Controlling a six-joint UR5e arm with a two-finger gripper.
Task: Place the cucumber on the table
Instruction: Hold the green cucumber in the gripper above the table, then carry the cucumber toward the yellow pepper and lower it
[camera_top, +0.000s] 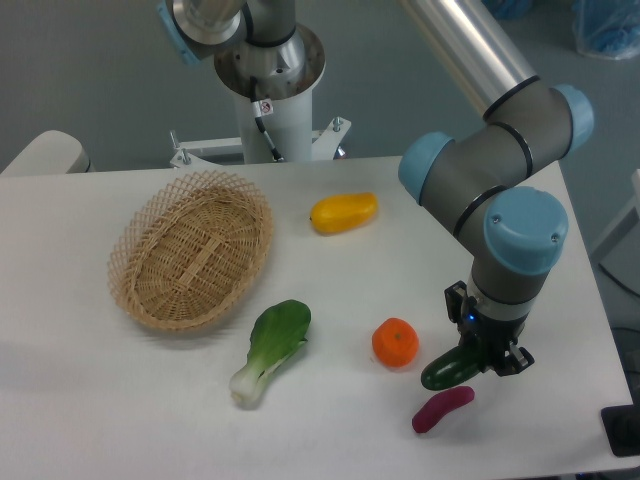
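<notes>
The cucumber is dark green and glossy. It lies almost level between the fingers of my gripper, well above the white table, at the front right. The jaws stand closed around its right end, and the wrist hides part of it.
A purple eggplant-like piece lies just in front of the cucumber. An orange fruit sits close to its left. A bok choy lies at front centre, a yellow fruit further back, and a wicker basket at the left.
</notes>
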